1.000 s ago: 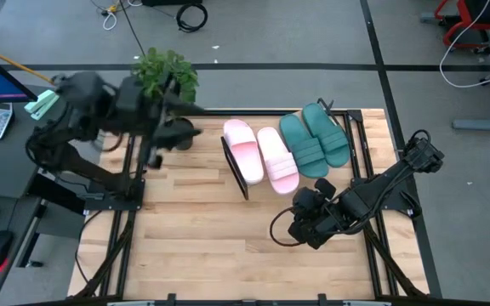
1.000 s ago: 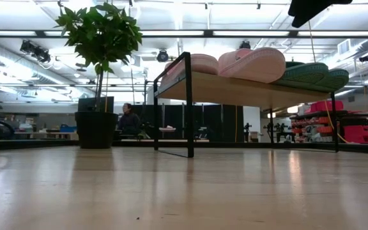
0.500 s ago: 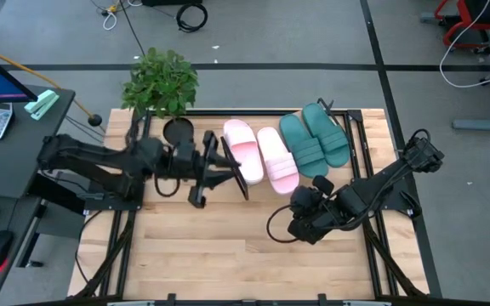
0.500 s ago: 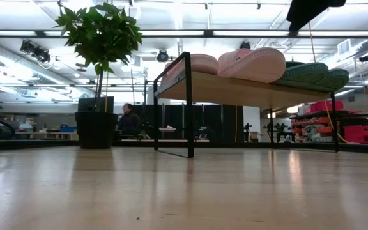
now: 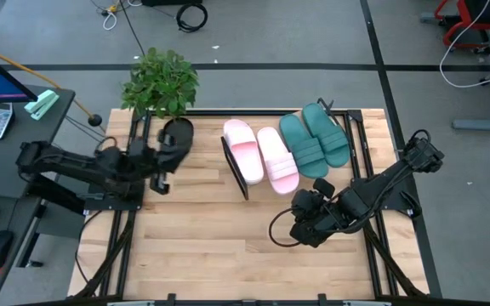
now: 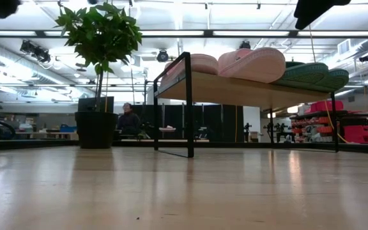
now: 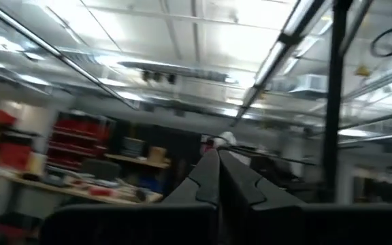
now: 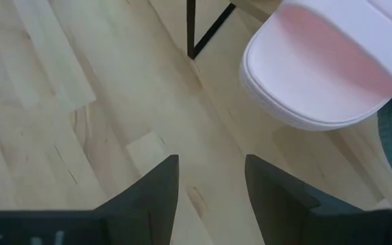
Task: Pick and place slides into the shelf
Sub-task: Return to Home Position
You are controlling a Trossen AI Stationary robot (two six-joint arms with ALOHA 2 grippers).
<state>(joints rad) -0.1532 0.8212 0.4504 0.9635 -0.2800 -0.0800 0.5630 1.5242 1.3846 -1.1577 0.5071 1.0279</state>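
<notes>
My right hand (image 8: pixel 209 167) hangs open and empty over the worktop (image 5: pixel 194 229) beside the shelf (image 5: pixel 236 170). My left hand (image 7: pixel 218 170) is closed on nothing. The pink slides (image 5: pixel 260 155) and teal slides (image 5: pixel 315 140) lie on the shelf top. I judge them light, squashy foam, best pinched at the strap.

High view straight down over table (image 5: pixel 202 229), low view level across it, both showing the shelf (image 6: pixel 235 89)

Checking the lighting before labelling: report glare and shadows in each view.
High view: even light, soft shadows only. Low view: bright ceiling strips backlight the plant and shelf; the table reflects them. Left wrist view: ceiling lights flare white. Right wrist view: evenly lit, no glare.
</notes>
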